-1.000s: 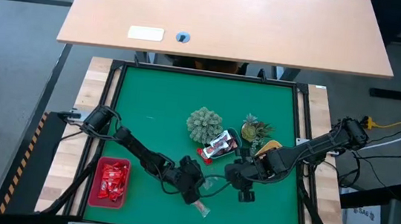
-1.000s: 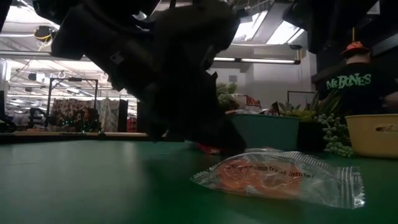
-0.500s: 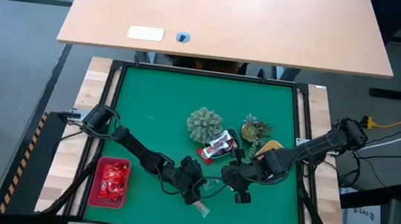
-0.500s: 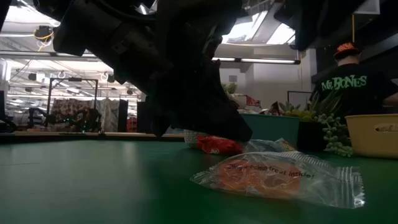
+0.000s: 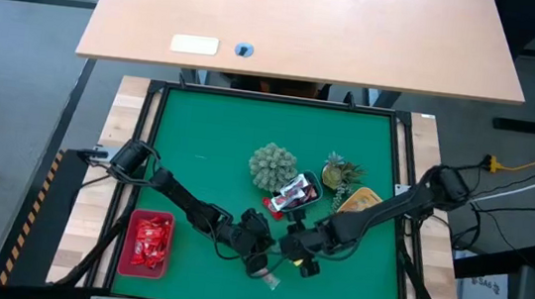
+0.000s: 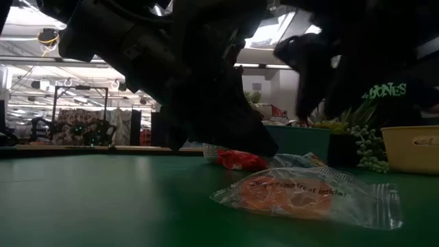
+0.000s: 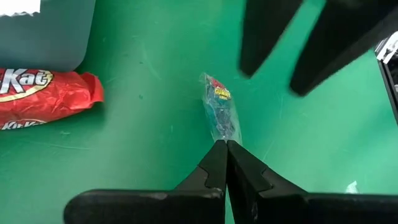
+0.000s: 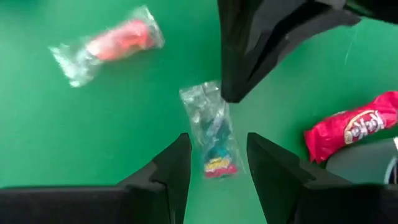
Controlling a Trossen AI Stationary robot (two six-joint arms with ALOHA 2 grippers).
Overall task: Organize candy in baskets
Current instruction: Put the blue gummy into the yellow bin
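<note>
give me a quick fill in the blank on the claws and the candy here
1. The left claw is shut on a small clear ____ packet.
2. The right claw is ____ above that packet.
3. The red dish holds ____ candies.

Missing words: blue; open; red

Looks like a big open lab or workshop: ceiling strip lights (image 6: 291, 66), cluttered benches in back, green test mat (image 5: 207, 153) framed beside a wooden desk (image 5: 301, 24), loose cables (image 5: 530, 167)
</note>
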